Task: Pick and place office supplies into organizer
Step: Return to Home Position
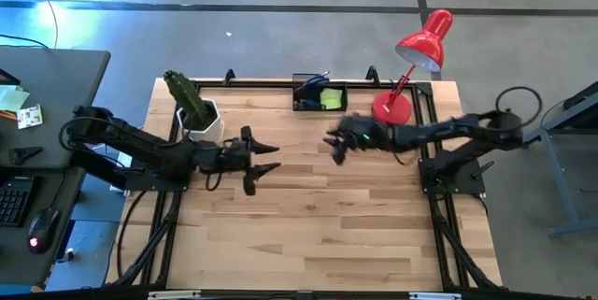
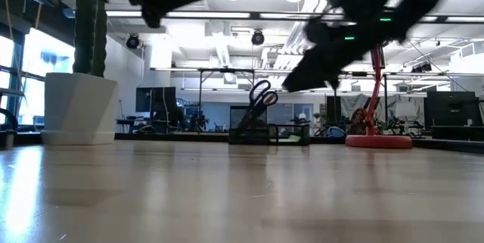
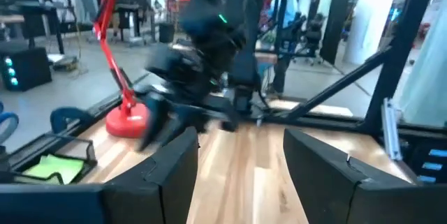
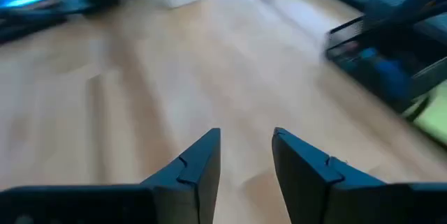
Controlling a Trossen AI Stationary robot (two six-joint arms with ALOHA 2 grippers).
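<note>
Two dark robot arms meet over the middle of the pale wooden table (image 1: 308, 235), and I read both as empty-handed. The left gripper (image 1: 265, 157) sits at nine o'clock from the table's centre with its jaws spread wide. The right gripper (image 1: 334, 141) hovers at about one o'clock from centre, its jaws apart by a narrower gap with nothing between them. The small black desk organizer (image 1: 319, 95) stands at twelve o'clock by the far edge, holding the blue-handled scissors (image 1: 310, 83) upright and the lime-green sticky-note pad (image 1: 331, 99). My worry is the retreat. The right arm's forearm passes just beside the base of the red desk lamp (image 1: 391, 107) at two o'clock, so a careless swing home could topple it. The right gripper is also near the organizer and could shove it askew. The left arm runs close by the white hexagonal cactus pot (image 1: 201, 121) at ten o'clock, and the two grippers could clash if either drifts inward.
</note>
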